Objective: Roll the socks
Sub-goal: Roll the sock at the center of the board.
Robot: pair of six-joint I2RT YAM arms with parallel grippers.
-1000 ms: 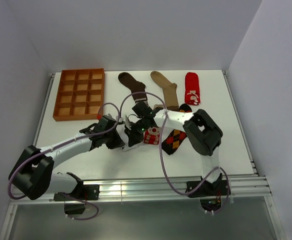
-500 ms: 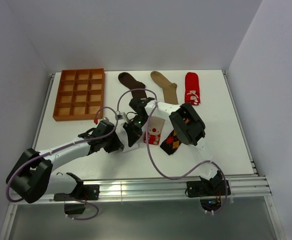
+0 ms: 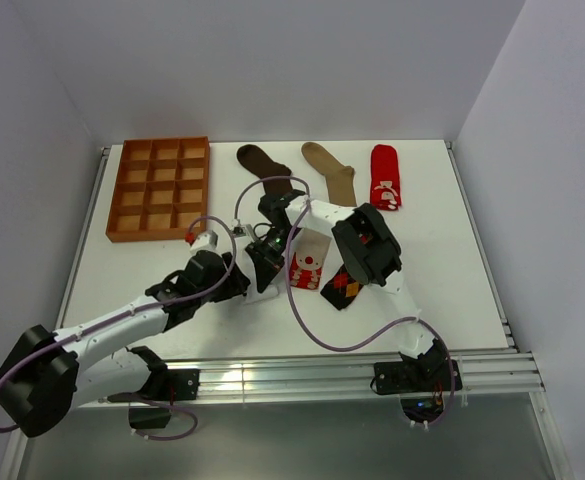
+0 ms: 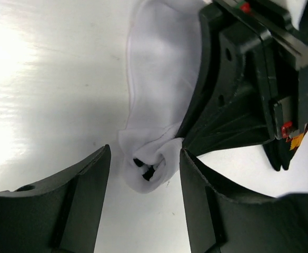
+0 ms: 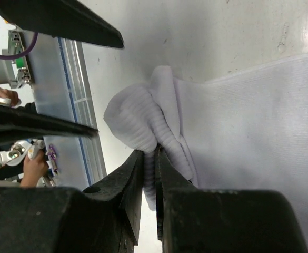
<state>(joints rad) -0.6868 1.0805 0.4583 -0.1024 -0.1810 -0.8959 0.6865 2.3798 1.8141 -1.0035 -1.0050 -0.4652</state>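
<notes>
A white sock (image 4: pixel 161 63) lies flat, its near end bunched into a small roll (image 4: pixel 148 166) with my right gripper's black fingertips showing in the fold. My left gripper (image 4: pixel 145 155) stands open, one finger on each side of that roll, not gripping it. My right gripper (image 5: pixel 155 158) is shut on the ribbed cuff of the white sock (image 5: pixel 238 121). From above, both grippers meet mid-table, left (image 3: pixel 242 280) and right (image 3: pixel 265 260). The beige red-toed sock (image 3: pixel 308 266) and the black-orange argyle sock (image 3: pixel 342 287) lie just right of them. Dark brown (image 3: pixel 264 165), tan (image 3: pixel 334 175) and red (image 3: pixel 385 178) socks lie at the back.
An orange-brown gridded tray (image 3: pixel 159 188) sits at the back left. The right arm's elbow (image 3: pixel 367 245) hangs over the argyle sock. Purple cables loop over both arms. A metal rail (image 3: pixel 302 375) runs along the table's near edge.
My left gripper has opened and let go of the sock's rolled end. The left arm has drawn back slightly, and the right arm's elbow has swung left. The right gripper stays shut.
</notes>
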